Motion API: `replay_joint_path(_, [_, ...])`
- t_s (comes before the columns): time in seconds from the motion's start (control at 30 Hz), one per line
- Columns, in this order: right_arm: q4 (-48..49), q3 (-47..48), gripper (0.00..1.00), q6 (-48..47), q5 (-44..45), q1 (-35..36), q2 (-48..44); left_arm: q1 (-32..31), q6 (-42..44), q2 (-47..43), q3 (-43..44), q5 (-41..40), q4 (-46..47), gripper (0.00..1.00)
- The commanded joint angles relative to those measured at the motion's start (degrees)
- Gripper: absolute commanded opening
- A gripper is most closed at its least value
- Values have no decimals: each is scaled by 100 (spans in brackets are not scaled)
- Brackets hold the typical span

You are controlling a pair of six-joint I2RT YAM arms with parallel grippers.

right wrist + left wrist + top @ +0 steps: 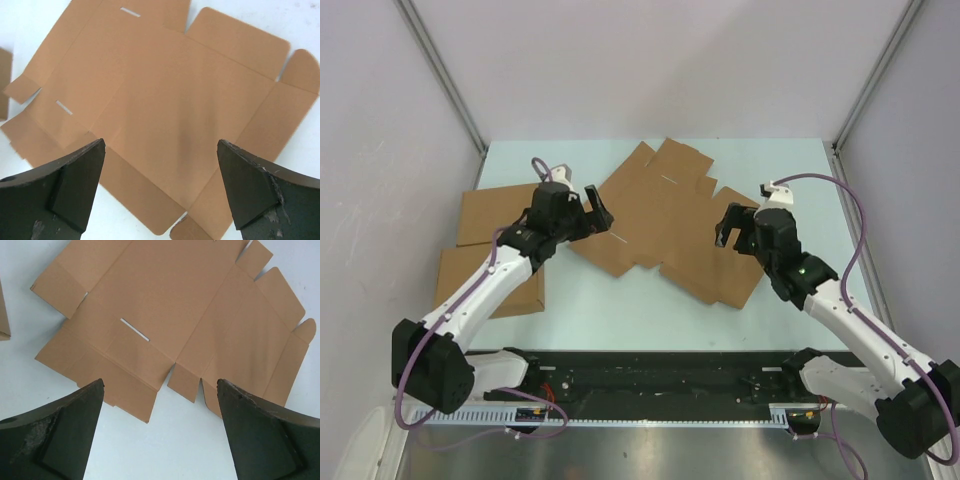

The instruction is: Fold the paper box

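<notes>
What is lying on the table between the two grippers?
The flat, unfolded paper box lies between the left gripper and the right gripper; the top view shows it.

White arm links (485,285), black joints (552,210); lilac cables (825,177); left end effector (600,210), right end effector (732,236) black, scuffed.

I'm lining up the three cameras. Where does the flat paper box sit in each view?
Top external: the paper box lies flat mid-table, spanning from the left gripper to the right gripper.
Left wrist: the paper box fills the upper two thirds.
Right wrist: the paper box fills nearly the whole picture.
Shared landmark: the narrow slit nearest the left gripper.
</notes>
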Motion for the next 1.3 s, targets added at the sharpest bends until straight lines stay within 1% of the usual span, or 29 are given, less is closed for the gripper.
replay_joint_path(0.0, [380,142,100,-32,-670,-31,110,-13,-378,-273,-365,110,231,100])
replay_joint_path(0.07, [529,142,100,82,-880,-40,224,-39,-773,-528,-594,-82,241,100])
replay_joint_path(0.1, [556,159,100,108,-942,-40,259,-74,-922,-633,-891,-171,267,100])
replay_joint_path(0.13, [599,168,100,178,-952,-40,303,-127,-1281,-843,-1033,-285,241,100])
replay_joint_path(0.17, [600,186,100,196,-995,-32,365,-310,-1458,-967,-1191,-529,241,100])
replay_joint_path(0.2, [609,194,99,214,-1013,-40,391,-416,-1625,-1072,-1515,-610,301,100])
replay_joint_path(0.23, [635,212,100,223,-1048,-40,409,-591,-1949,-1274,-1666,-681,346,100])
replay_joint_path(0.3, [661,212,100,232,-1075,-40,453,-716,-2285,-1468,-2106,-752,530,100])
replay_joint_path(0.33, [679,221,100,240,-1118,-40,453,-803,-2608,-1486,-2237,-760,583,100])
replay_joint_path(0.37, [679,221,100,249,-1127,-40,462,-839,-2759,-1478,-2474,-752,723,100])
replay_joint_path(0.47, [679,230,100,284,-1163,-31,488,-866,-3410,-1224,-2852,-751,1100,100])
replay_joint_path(0.57, [600,230,100,276,-1171,-31,436,-857,-3823,-618,-2951,-901,1452,100])
replay_joint_path(0.63, [503,230,100,249,-1163,-40,304,-857,-3955,-266,-2977,-1093,1768,99])
replay_joint_path(0.67, [460,230,100,241,-1145,-32,252,-857,-4008,-204,-3055,-1129,2214,98])
replay_joint_path(0.73, [310,247,100,188,-1119,-49,59,-839,-4018,-37,-3091,-1252,2612,98])
replay_joint_path(0.8, [144,239,100,153,-1031,-49,-56,-804,-4000,278,-2916,-1323,2693,97])
replay_joint_path(0.87, [-6,265,100,135,-1013,-84,-205,-655,-3991,560,-2723,-1130,2675,96])
replay_joint_path(0.9, [-50,265,100,135,-1013,-84,-250,-550,-4035,814,-2705,-1051,2727,95])
replay_joint_path(0.97, [-182,317,100,135,-1031,-110,-373,-488,-4035,1017,-2687,-875,2930,94])
replay_joint_path(1.07, [-392,405,100,126,-926,-119,-522,-417,-3904,1378,-2547,-752,2974,86])
replay_joint_path(1.1, [-446,440,100,126,-830,-137,-557,-400,-3790,1413,-2503,-743,2983,79])
replay_joint_path(1.17, [-595,493,100,82,-776,-172,-680,-347,-3658,1553,-2389,-612,3035,72])
replay_joint_path(1.2, [-639,502,100,82,-759,-181,-715,-304,-3405,1615,-2327,-533,3096,65])
replay_joint_path(1.27, [-718,537,100,108,-767,-198,-803,-251,-3175,1834,-2021,-339,3018,57])
